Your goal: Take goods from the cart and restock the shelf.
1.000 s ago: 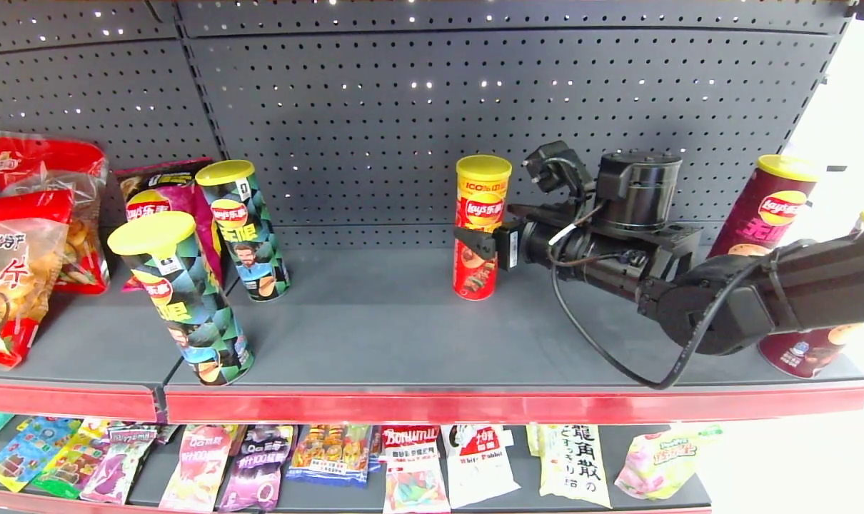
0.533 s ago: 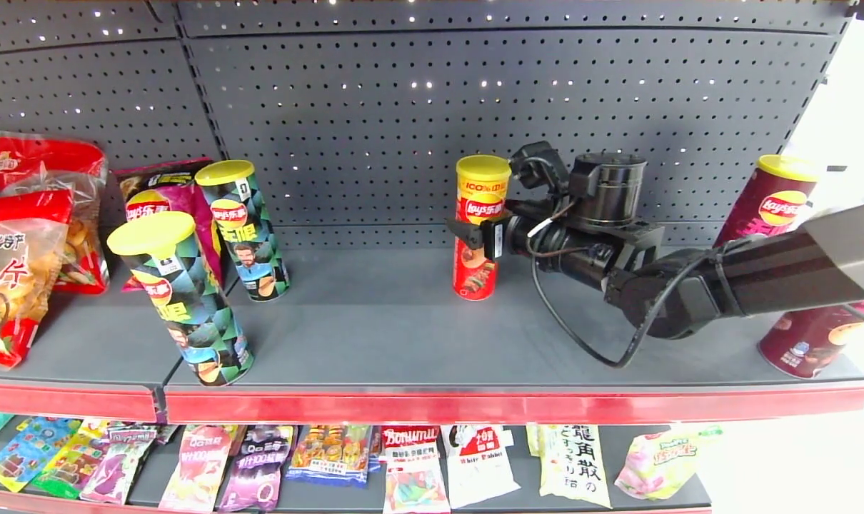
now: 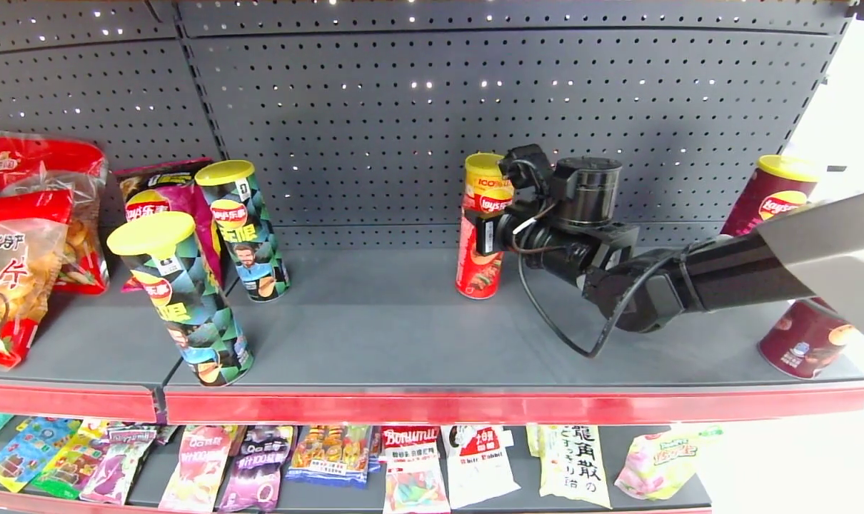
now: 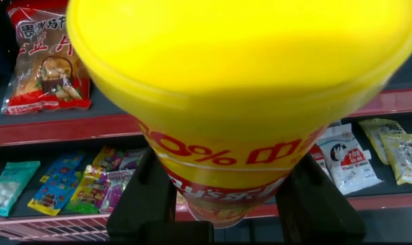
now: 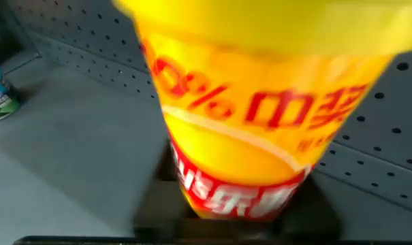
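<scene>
Head view: right hand (image 3: 480, 238) clamps red can (image 3: 478, 275) on shelf (image 3: 375, 321); left hand (image 4: 229, 204) grips second can (image 4: 240, 88).

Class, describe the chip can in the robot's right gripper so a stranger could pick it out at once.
On the upper grey shelf with the red front edge, look near the middle. The chip can there is clamped by the right gripper. It alone is red with a yellow upper band: the green-patterned cans stand to its left, the maroon cans at the right end.
</scene>
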